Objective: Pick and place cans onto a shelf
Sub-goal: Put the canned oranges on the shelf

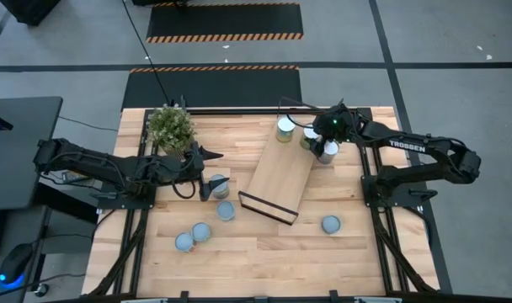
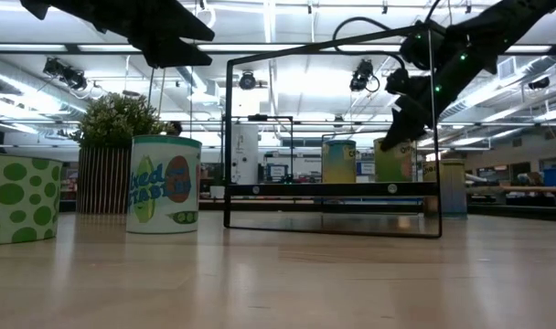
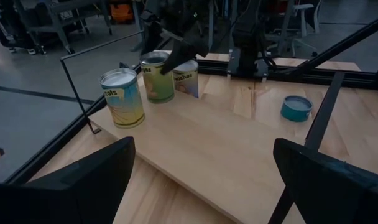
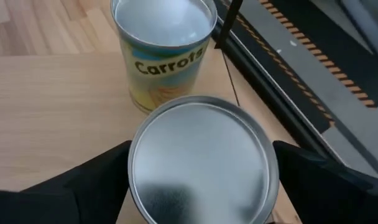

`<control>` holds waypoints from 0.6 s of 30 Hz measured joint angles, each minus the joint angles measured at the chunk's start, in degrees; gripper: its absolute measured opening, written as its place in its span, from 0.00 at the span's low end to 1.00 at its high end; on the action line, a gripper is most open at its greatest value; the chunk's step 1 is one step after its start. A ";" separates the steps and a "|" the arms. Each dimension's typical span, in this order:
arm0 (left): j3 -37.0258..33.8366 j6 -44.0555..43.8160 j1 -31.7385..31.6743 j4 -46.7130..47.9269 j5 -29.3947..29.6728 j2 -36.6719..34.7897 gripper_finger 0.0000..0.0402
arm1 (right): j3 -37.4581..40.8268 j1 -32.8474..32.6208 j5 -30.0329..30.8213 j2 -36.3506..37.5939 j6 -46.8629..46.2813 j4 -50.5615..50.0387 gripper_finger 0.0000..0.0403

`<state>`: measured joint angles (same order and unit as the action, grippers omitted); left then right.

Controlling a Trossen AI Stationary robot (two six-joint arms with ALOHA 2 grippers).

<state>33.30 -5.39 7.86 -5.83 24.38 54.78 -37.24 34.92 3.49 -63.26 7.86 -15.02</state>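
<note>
The shelf [image 1: 277, 181], a light-wood board in a thin black frame [image 2: 333, 55], lies slantwise mid-table. Three cans stand upright at its far end: a Carrots can [image 4: 164, 43], a middle can [image 4: 204, 162] and a third [image 3: 188, 78]. My right gripper [image 4: 201, 155] hangs over the middle can, open, one finger on either side of its silvery top; I see no touch. My left gripper [image 3: 201, 186] is open with nothing between its fingers, hovering left of the shelf [image 1: 209, 174]. Several more cans [image 1: 226, 210] stand on the tabletop.
A potted plant [image 1: 171, 126] stands at the far left of the table. Loose cans sit near the shelf's near-left corner [image 1: 218, 185], further toward the near edge [image 1: 193, 237], and one at the right [image 1: 330, 224]. Black frame rails [image 1: 382, 219] run along both table sides.
</note>
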 joint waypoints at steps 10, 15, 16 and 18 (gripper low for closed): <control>0.00 0.00 0.00 0.20 0.00 0.00 0.97 | -0.28 1.27 0.07 0.00 5.80 -0.23 0.94; 0.00 -0.02 0.00 0.18 0.00 0.00 0.97 | -0.28 2.27 0.17 0.00 5.84 -0.19 0.93; 0.00 0.00 0.00 0.18 0.00 0.00 0.97 | -0.28 2.23 0.17 0.00 5.83 -0.15 0.93; 0.00 -0.02 0.00 0.18 0.00 0.00 0.97 | -0.51 1.49 0.29 0.00 5.82 -0.39 0.93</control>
<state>33.30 -5.41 7.86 -5.65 24.38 54.78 -37.75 36.41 3.78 -63.26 13.68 -15.42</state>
